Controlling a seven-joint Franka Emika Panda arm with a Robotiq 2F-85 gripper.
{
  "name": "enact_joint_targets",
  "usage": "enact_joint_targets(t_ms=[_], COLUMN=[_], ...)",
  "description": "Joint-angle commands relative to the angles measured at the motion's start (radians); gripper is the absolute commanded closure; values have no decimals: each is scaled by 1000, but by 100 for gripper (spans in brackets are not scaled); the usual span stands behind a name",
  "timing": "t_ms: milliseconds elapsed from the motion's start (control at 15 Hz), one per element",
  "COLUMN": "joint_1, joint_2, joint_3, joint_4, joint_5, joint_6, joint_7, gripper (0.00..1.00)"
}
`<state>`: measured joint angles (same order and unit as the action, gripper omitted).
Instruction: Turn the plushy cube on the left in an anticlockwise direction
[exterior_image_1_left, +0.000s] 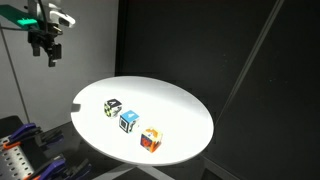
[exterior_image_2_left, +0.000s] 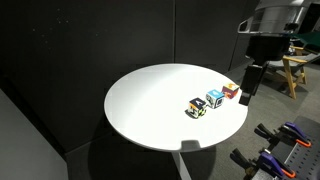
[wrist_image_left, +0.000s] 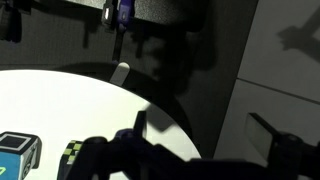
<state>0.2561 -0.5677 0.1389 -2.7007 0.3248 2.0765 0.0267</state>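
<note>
The job is to turn the plushy cube (exterior_image_1_left: 113, 107), the black-and-white one with a yellow-green look, and that step has not begun yet. The cube sits on the white round table (exterior_image_1_left: 185, 115) at one end of a short row of three. The blue cube (exterior_image_1_left: 129, 121) is just beside it in the middle, and the orange cube (exterior_image_1_left: 150, 139) is at the other end. To do this well, I think the gripper (exterior_image_1_left: 47, 50) should first come right above the middle of the plushy cube and go straight down, with one finger on each side. The blue cube is very close, so the fingers should slip in on the two sides that do not face it, or they may bump it. The cube looks soft, so a gentle squeeze is likely enough, and a hard one could squash it. Then the wrist can twist anticlockwise, seen from above, with the cube kept low so it does not roll away. The arm is up high and off to the side. In an exterior view the gripper hangs past the edge of the table, well apart from the cubes, pointing down. In the wrist view its two fingers (wrist_image_left: 140, 125) stand wide apart with nothing between them, so it is spread and empty. That view shows the plushy cube and the blue cube only in the bottom left corner, so the gripper is not lined up with the cube.
</note>
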Motion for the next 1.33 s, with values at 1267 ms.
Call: enact_joint_targets(t_ms=[1267], joint_1=[-93], joint_2=[153], joint_3=[32], joint_4=[157], joint_5=[-126], joint_6=[85], joint_7=[108], gripper=[0])
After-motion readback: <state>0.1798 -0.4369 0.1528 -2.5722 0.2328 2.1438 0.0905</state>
